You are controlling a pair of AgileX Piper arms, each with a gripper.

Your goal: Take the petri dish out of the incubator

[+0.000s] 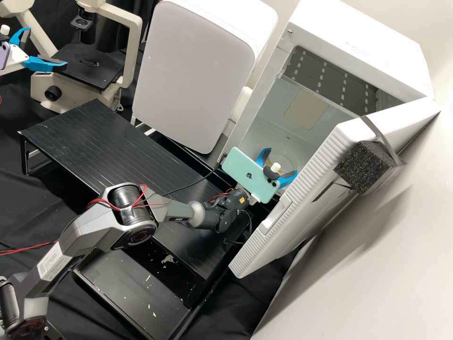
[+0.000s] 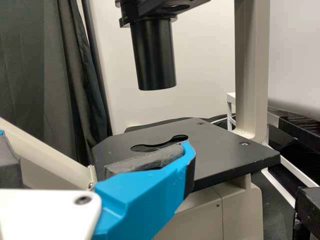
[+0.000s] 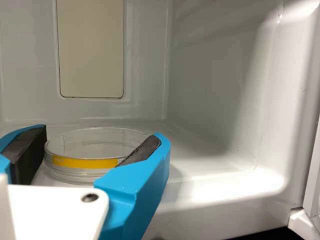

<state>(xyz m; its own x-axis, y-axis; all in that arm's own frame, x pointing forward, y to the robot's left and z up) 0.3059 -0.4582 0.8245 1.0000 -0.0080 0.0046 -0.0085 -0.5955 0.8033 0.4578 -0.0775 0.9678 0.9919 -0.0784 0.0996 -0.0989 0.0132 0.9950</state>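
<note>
Right gripper (image 1: 281, 161) at the petri dish (image 3: 97, 142), inside the incubator (image 1: 361, 30).
The dish, marked with a yellow strip (image 3: 85, 163), lay flat on the incubator floor; right jaws stood wide, one on each side of it, reaching in through the incubator's doorway. Could not tell whether they touched it. Incubator door (image 1: 269, 241) stood open. Left gripper (image 1: 46, 47), jaws wide and holding nothing, was well apart from the incubator, near the microscope (image 1: 134, 47). A black rack (image 1: 89, 137) stood outside the incubator, in front of a white cabinet (image 1: 193, 71).
</note>
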